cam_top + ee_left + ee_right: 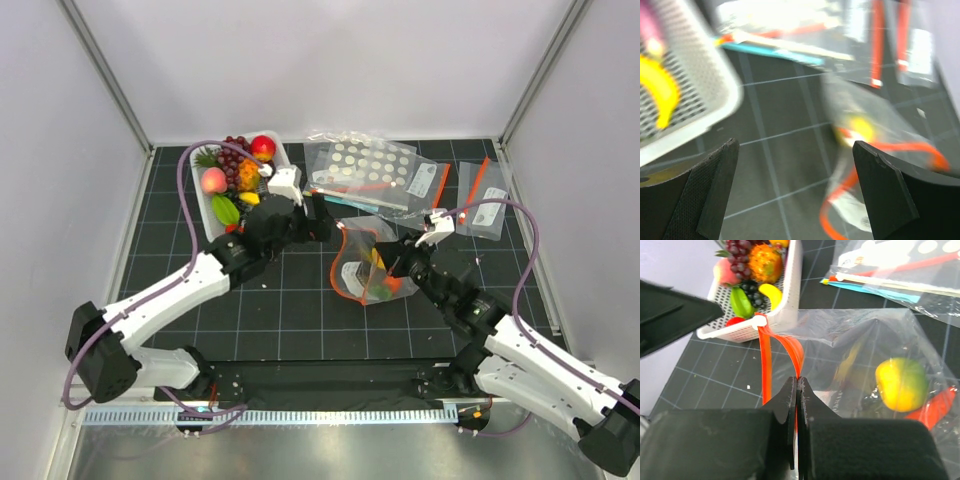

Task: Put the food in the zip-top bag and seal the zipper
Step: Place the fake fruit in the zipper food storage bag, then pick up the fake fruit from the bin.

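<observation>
The zip-top bag [368, 262] lies in the middle of the mat with its mouth gaping towards the left. Its orange-red zipper [764, 357] loops up, and my right gripper [797, 382] is shut on one strand of it. Inside the bag [875, 350] I see a yellow-green fruit [902, 384] and an orange-red piece [936, 408]. More food, including a peach [213, 180], a banana [662, 95] and a green piece [225, 210], sits in the white basket [278, 160]. My left gripper [795, 170] hangs open and empty between the basket and the bag [880, 125], which is blurred.
Behind the bag lie a clear bag printed with white dots [365, 165] and two smaller labelled bags [430, 180] [485, 185]. The basket's corner [785, 310] stands close to the zipper's end. White walls enclose the mat on three sides.
</observation>
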Robot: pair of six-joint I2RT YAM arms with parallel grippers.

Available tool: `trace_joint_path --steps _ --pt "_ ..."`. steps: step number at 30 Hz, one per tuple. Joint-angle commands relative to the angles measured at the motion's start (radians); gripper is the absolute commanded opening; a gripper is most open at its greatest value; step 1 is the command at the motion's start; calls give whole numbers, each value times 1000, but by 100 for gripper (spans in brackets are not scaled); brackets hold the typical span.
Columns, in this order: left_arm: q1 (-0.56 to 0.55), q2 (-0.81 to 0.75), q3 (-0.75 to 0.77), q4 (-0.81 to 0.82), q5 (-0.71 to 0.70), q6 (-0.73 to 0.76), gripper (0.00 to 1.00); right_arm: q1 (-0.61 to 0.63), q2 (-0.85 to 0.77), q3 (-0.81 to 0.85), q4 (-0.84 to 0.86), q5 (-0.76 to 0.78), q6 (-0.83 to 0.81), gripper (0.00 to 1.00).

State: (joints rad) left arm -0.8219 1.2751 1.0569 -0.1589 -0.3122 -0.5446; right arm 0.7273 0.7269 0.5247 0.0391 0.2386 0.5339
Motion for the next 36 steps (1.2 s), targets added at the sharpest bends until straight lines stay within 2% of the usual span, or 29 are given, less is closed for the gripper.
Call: trace_joint_path --steps 1,8,15,18,25,36 --pt "99 29 15 -91 5 -93 100 4 5 52 2 60 12 1" --pt "259 58 3 -126 -5 -137 100 4 6 52 -4 67 12 1" --pt "320 110 67 -183 -74 -126 100 4 22 51 1 71 11 1" --pt "365 156 101 -185 -29 -159 100 4 17 41 12 73 14 1" --pt "444 366 260 -222 83 -181 98 4 14 31 22 87 17 1" --pt "471 714 534 -353 64 -184 93 3 0 24 33 74 24 1"
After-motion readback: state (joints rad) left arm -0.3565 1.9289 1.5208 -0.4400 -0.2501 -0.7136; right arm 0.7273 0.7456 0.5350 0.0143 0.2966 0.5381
